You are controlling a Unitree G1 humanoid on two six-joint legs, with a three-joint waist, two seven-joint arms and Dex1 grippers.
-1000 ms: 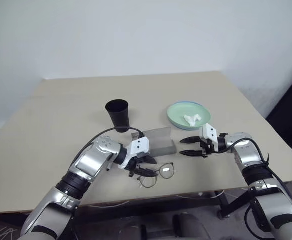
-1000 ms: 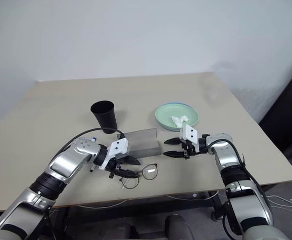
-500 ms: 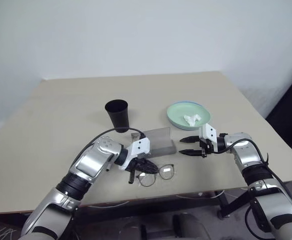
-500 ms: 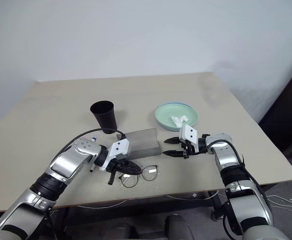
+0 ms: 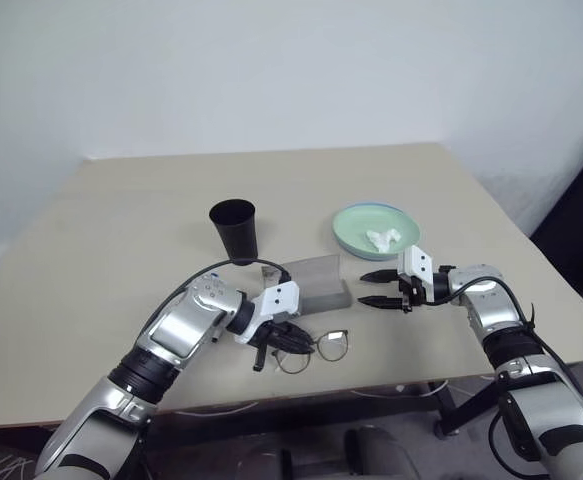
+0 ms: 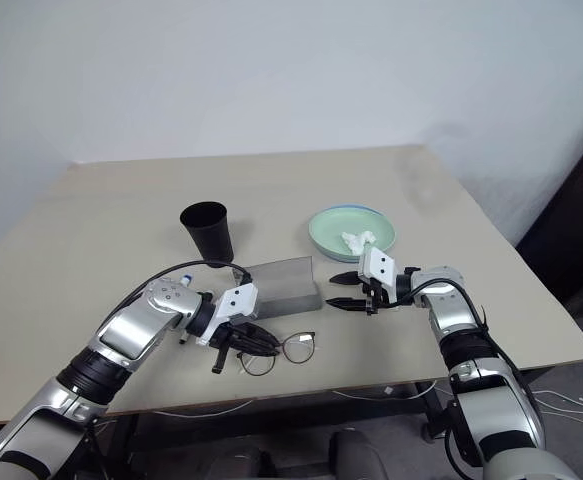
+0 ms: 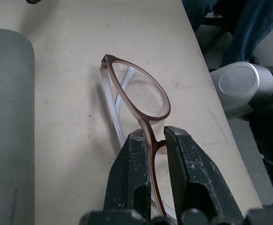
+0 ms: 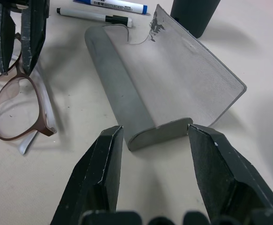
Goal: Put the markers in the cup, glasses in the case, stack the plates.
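**Glasses pinched at the bridge, case waiting**

Jaws of the left gripper [image 7: 150, 154] stand nearly shut, pinched on the bridge of the glasses [image 7: 136, 96], between the two lenses. Jaws of the right gripper [image 8: 152, 164] stand well apart with nothing held, one finger on each side of the near end of the case [image 8: 145, 91].

The glasses sit at the near edge of the counter [image 5: 121, 220], just in front of the case, with the cup [image 5: 235, 229] farther back. They have a thin brown frame, rounded clear lenses and pale, translucent temples that look folded in behind the lenses. I judge them light and fragile: thin frame, little stiffness, lenses that scratch or smear. The bridge is a sound place to take hold, since it balances both lenses and keeps the fingers off the glass, but the grip is narrow, so the frame could swivel or slip if swung fast.

The case lies open, its lid tilted up toward the cup, a long grey box. Two markers [image 8: 96, 16] lie on the counter to the left of it. The plates [image 5: 375, 230] sit stacked to the right, a crumpled tissue [image 5: 382, 238] on top.
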